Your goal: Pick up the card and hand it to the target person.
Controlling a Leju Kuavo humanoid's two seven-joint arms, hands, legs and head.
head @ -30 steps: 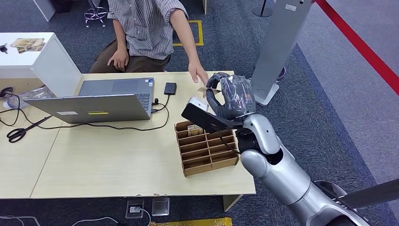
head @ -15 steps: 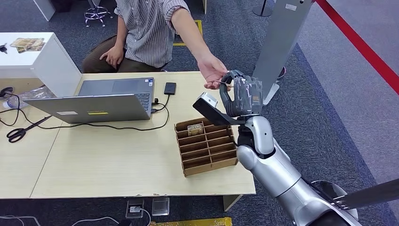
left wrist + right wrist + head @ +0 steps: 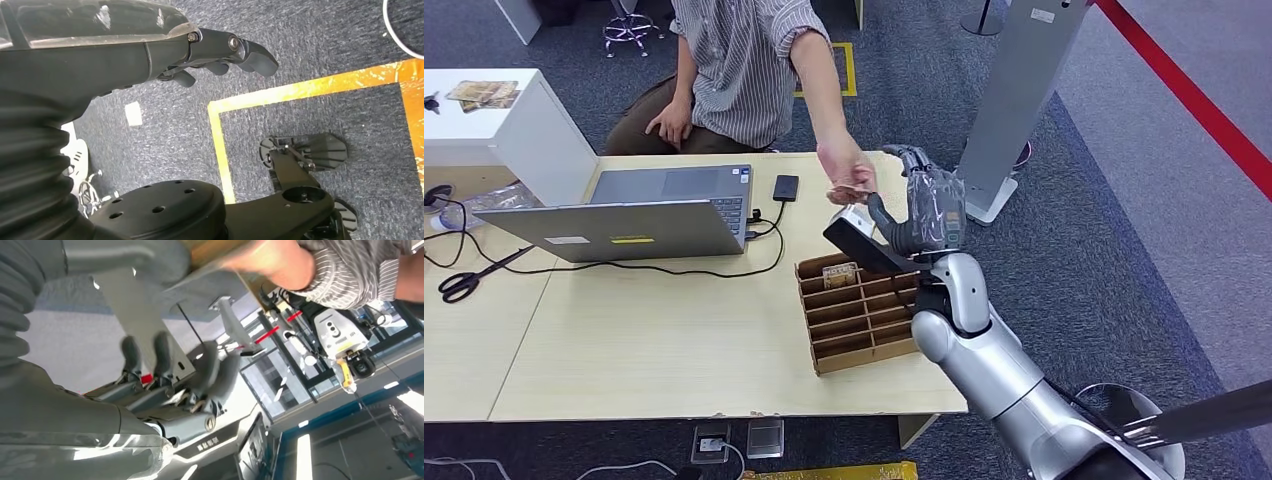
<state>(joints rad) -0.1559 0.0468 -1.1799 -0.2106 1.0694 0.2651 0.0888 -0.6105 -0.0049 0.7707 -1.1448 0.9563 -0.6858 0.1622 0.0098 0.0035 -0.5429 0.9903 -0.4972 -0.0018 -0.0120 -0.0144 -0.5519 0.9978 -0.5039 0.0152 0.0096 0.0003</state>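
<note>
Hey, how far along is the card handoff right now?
Done: the pickup looks finished. The right hand is raised above the wooden divider tray, fingers spread, with nothing in them in the right wrist view. In hand: the person's hand is close beside it and seems to pinch the card, though it is too small to be sure. Left: probably just drawing the arm back.

A small pale card (image 3: pixel 839 192), barely visible, sits pinched in the fingers of the seated person's outstretched hand (image 3: pixel 847 176), above the surface (image 3: pixel 654 330), just beside the robot's raised right hand (image 3: pixel 929 205).
</note>
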